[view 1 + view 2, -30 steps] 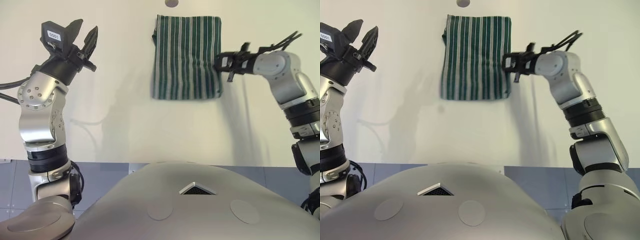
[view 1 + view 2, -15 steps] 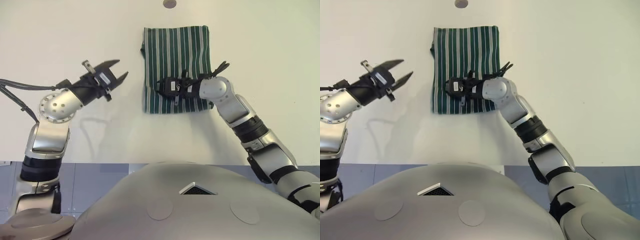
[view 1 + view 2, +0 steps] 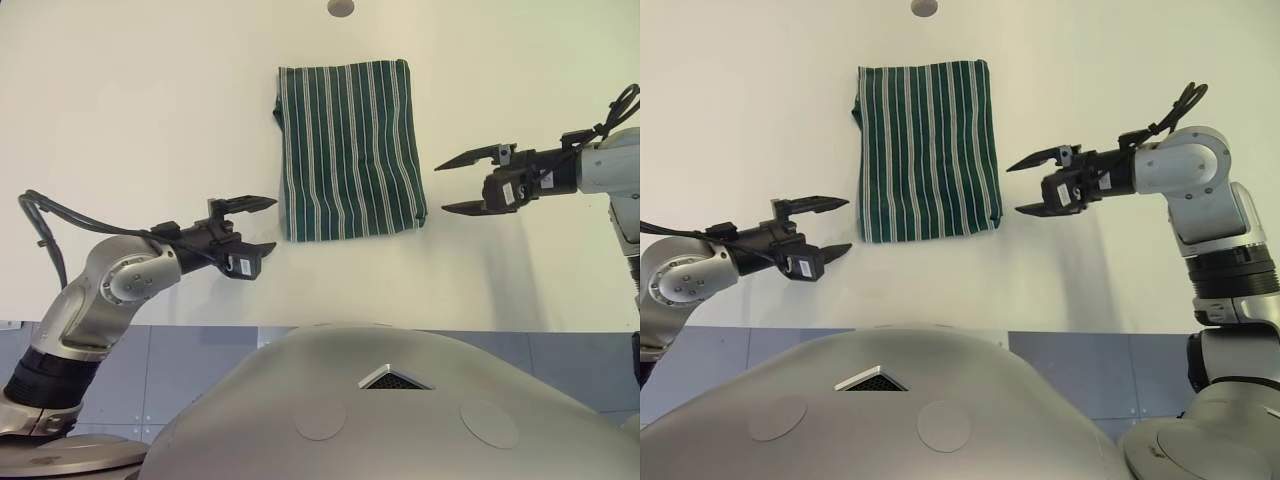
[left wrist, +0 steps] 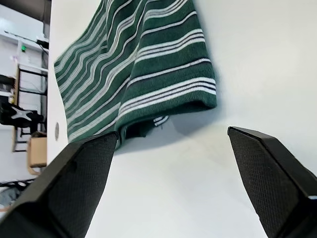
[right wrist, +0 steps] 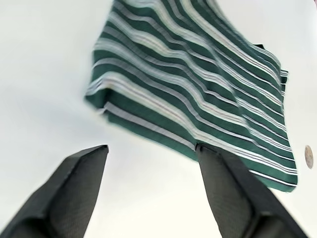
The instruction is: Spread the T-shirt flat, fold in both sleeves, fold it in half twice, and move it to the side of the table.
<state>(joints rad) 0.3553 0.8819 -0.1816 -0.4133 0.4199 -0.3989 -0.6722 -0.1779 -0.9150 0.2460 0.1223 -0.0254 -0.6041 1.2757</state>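
1. T-shirt point(image 3: 350, 150): green with white stripes, already folded to a compact rectangle. It lies flat on the white bench point(image 3: 150, 100), roughly midway between the two arms.
2. Change, right arm: half a second ago the right gripper point(image 3: 440, 187) was over the near part of the T-shirt. It has now drawn off to the T-shirt's right and sits just beside the near right corner, apart from the cloth. Its jaws are spread wide and hold nothing.
3. Change, left arm: a second ago the left gripper point(image 3: 272, 224) was raised, well to the T-shirt's left. It has come down low and close, and now sits near the T-shirt's near left corner without touching it. Its jaws are also wide apart and empty. In the left wrist view, the corner fold lies ahead between the fingers point(image 4: 74, 183).
4. Change, T-shirt: the gap between its far edge and the round mark point(image 3: 340, 7) beyond it has widened. The rectangle also sits slightly askew now. My reading is that the right gripper's pass dragged it nearer the robot and turned it a little.
5. Meaning for the task (judgement): spreading, sleeves and both halvings look done. What remains is the move to the side of the bench.
6. Both grippers flank the T-shirt's near edge, open, so a two-sided pickup or slide seems the likely next step. Neither has a grasp yet.
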